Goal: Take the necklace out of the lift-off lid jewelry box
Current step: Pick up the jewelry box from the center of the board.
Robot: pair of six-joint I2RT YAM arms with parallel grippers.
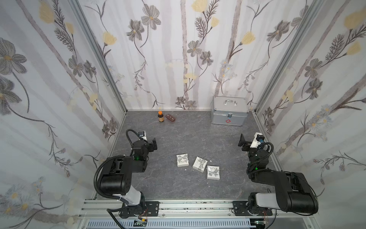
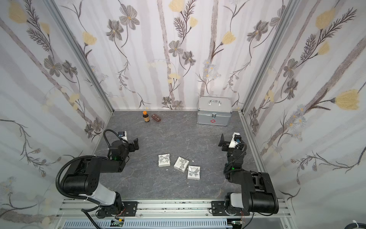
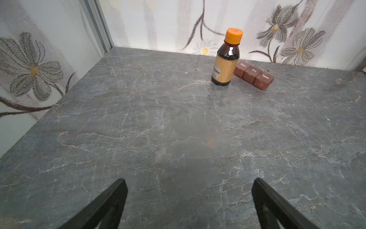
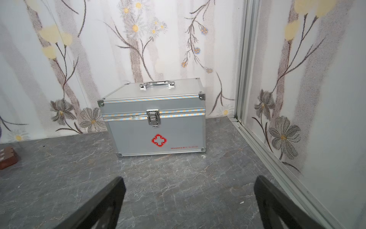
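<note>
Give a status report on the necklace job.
Left gripper, right gripper open, empty. Three white jewelry boxes lids on, necklace not visible. Medicine bottle, pill organizer, first-aid case far back, not in the way.

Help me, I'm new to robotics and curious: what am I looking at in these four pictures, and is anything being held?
Two black robot arms stand at a grey stone-look table. Two pictures look down from overhead; two come from wrist cameras. The left gripper and right gripper are open, holding nothing. Between the arms lie three closed white jewelry boxes; at the back stand an orange-capped brown bottle, a brown pill organiser and a silver first-aid case. No necklace shows.
</note>
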